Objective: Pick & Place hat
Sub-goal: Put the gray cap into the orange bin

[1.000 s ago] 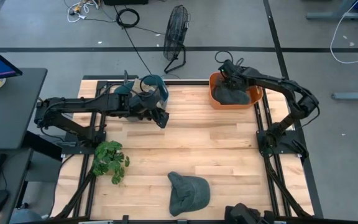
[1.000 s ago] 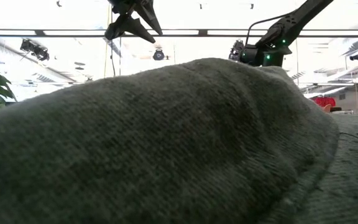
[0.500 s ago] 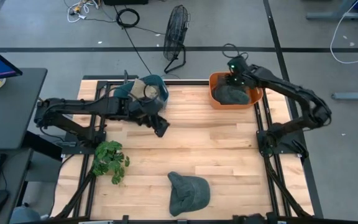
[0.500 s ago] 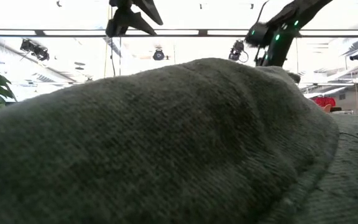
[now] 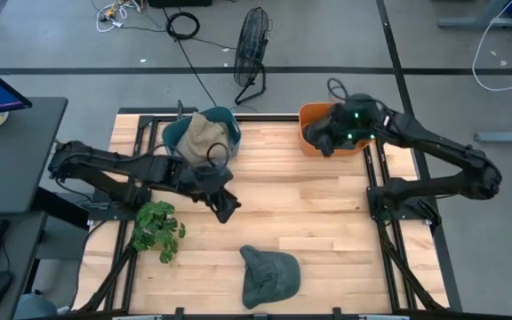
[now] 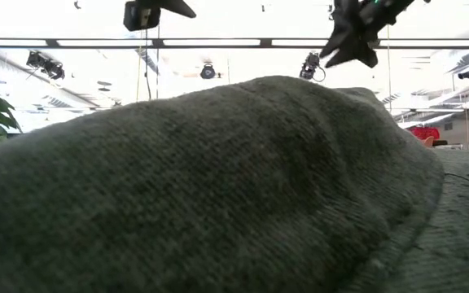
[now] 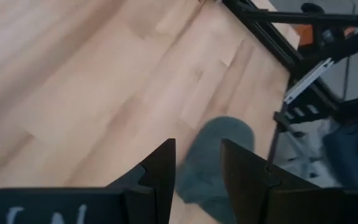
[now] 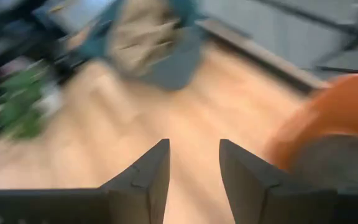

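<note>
The big grey hat (image 6: 218, 187) fills the low view and hides the table. The right wrist view is blurry; the orange bin (image 8: 334, 118) is cut off at the right edge.

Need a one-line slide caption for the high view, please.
Left gripper open above bare table, grey cap lying ahead; right gripper open beside orange bin.

Left arm: I see it reaching toward frame centre, left gripper (image 5: 226, 206) fingers parted.
Right arm: reaching left, by the orange bin, right gripper (image 5: 320, 140) fingers parted.
</note>
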Motion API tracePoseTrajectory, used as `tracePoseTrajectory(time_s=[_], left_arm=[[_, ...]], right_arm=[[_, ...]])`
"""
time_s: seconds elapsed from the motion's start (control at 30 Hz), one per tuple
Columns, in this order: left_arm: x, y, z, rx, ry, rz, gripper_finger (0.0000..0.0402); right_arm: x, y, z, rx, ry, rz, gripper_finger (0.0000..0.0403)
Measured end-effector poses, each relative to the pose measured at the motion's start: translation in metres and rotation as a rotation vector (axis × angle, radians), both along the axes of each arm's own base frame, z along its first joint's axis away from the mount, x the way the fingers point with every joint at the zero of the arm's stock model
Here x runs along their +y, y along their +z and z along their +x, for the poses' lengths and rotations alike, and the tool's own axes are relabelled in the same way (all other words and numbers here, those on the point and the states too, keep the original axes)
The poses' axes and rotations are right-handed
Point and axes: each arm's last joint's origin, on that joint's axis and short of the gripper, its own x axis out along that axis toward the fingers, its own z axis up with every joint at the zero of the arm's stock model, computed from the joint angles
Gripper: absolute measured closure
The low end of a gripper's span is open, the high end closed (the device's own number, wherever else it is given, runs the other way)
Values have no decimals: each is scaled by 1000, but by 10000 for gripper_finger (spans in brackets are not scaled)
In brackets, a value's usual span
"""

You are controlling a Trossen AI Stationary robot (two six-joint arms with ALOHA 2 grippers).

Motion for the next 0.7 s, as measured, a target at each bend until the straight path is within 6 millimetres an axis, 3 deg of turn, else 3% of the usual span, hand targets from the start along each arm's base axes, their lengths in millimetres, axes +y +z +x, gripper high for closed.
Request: tracePoseTrajectory(time_s=[0.23, 0.5, 0.7], left_arm=[[-30, -8, 1, 38, 13, -104, 271], [-60, -28, 6, 106, 101, -187, 271], [-75, -40, 10, 142, 130, -222, 271]], right_arm=[[43, -1, 17, -6, 311, 10, 249], [108, -6, 32, 12, 644, 7, 212], [150, -20, 41, 116, 580, 351, 195]])
